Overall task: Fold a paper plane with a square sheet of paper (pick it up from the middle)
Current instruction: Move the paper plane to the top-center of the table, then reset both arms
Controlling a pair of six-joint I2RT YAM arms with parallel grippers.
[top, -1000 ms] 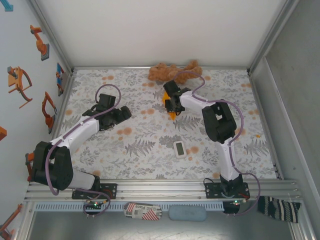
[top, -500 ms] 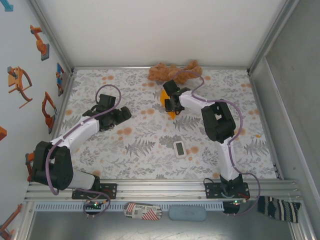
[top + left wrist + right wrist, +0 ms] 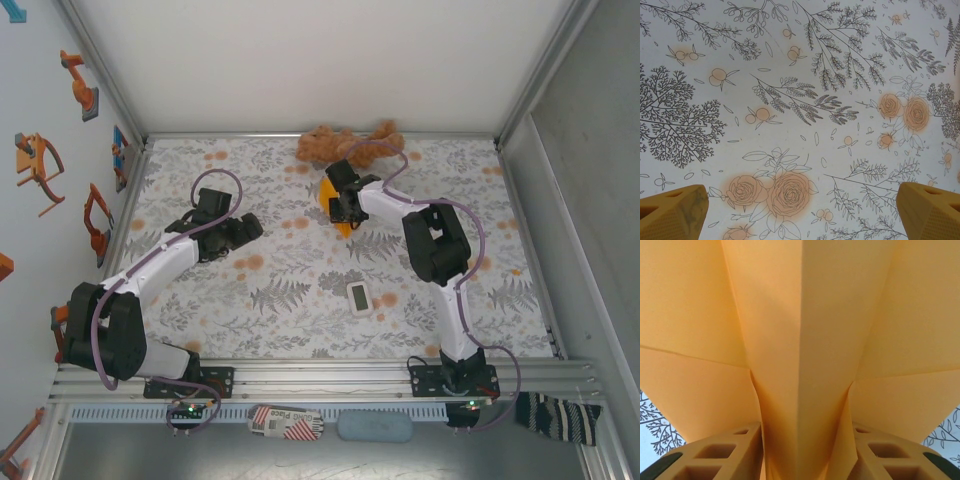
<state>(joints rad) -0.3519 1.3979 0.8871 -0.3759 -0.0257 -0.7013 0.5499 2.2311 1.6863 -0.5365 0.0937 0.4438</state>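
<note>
– Paper plane, where does it lie for you?
– At the far middle of the bench, under my right tool, just in front of the brown plush toy. It is orange and folded, with a sharp centre crease.
– Does the tool hold it?
– In the right wrist camera the two fingers stand partly apart. The folded ridge fills the gap between them and the wings spread to both sides. Whether the pads really press the paper, I cannot tell.
– Which way goes the long axis?
– The crease runs straight away from the tool, in line with the fingers. From above, orange shows on the far and the near side of the tool, so it sits about mid-length. I judge that any pinch or lift should follow the crease, not cross it.
– The other arm?
– My left tool is wide open and empty over the floral bench, well apart to the left. The right arm is much nearer.
– Any writing?
– A red and white packet at the front rail reads something like "Place". The small white device has a screen, too small to read.
</note>
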